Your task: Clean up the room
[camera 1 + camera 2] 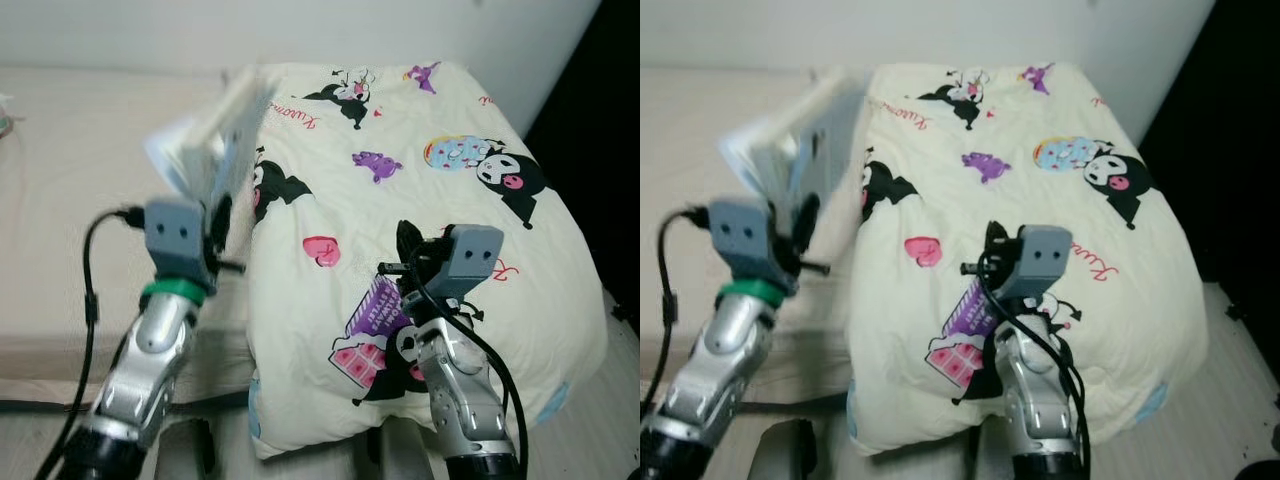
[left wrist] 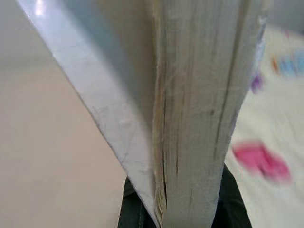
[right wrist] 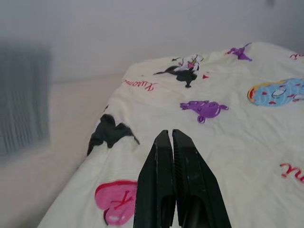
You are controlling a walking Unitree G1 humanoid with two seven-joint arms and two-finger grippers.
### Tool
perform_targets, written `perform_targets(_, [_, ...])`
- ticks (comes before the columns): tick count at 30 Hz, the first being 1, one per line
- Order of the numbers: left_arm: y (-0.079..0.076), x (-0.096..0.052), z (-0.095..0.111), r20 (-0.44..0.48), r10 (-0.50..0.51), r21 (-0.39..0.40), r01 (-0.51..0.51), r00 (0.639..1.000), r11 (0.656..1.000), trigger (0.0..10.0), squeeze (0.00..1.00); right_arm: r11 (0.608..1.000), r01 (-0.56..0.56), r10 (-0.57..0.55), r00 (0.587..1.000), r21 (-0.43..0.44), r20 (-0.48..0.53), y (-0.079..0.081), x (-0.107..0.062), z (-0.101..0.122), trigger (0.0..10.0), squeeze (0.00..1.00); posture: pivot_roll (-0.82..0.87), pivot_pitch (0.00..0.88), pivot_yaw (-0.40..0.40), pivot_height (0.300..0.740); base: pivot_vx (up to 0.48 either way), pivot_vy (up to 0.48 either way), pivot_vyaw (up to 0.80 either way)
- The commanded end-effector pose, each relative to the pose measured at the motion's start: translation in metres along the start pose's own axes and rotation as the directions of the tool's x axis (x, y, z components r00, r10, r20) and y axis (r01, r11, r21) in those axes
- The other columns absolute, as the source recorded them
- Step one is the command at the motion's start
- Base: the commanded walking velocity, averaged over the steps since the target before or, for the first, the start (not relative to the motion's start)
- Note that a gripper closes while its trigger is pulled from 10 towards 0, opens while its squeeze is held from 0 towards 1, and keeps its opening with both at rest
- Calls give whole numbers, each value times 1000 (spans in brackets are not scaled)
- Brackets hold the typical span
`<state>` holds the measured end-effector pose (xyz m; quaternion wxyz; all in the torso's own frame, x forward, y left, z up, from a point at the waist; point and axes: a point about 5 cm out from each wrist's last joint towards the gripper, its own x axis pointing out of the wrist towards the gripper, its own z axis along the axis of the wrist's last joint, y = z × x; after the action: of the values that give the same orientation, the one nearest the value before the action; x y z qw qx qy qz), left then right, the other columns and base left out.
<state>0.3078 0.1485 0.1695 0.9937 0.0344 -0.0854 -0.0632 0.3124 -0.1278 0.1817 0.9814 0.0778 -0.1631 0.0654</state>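
My left gripper [image 1: 218, 222] is shut on a thick pale book [image 1: 215, 135] and holds it up on edge above the beige bed [image 1: 70, 180], beside the quilt's left border. The book is blurred in the eye views. Close up in the left wrist view, the book's page edges [image 2: 199, 118] rise from between the black fingers. My right gripper [image 1: 405, 242] hovers over the front of a folded cream quilt [image 1: 430, 130] printed with cartoon figures. Its fingertips [image 3: 164, 140] are pressed together with nothing between them.
The quilt covers the right part of the bed up to the white wall [image 1: 300, 30]. A dark gap [image 1: 610, 130] lies past its right side. A black cable [image 1: 90, 290] loops beside my left arm.
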Motion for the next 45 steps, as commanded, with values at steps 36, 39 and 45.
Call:
perform_targets(36, [-10,4,13,-45,-41,3,41,998,999,10000,0,1000,26,-26,999,1,-48,1,-3,-9,10000,0,-30,13,36,707,0,0,-34])
perform_targets(39, [-10,5,14,-40,-37,6,38,999,999,10000,0,1000,26,-25,998,2,-50,1,-3,-10,10000,0,-30,13,36,707,0,0,0])
perform_targets(45, [-11,9,17,-9,-14,50,14,1000,999,10000,0,1000,17,-17,998,0,-67,3,-4,-15,10000,0,-31,13,35,707,0,0,0])
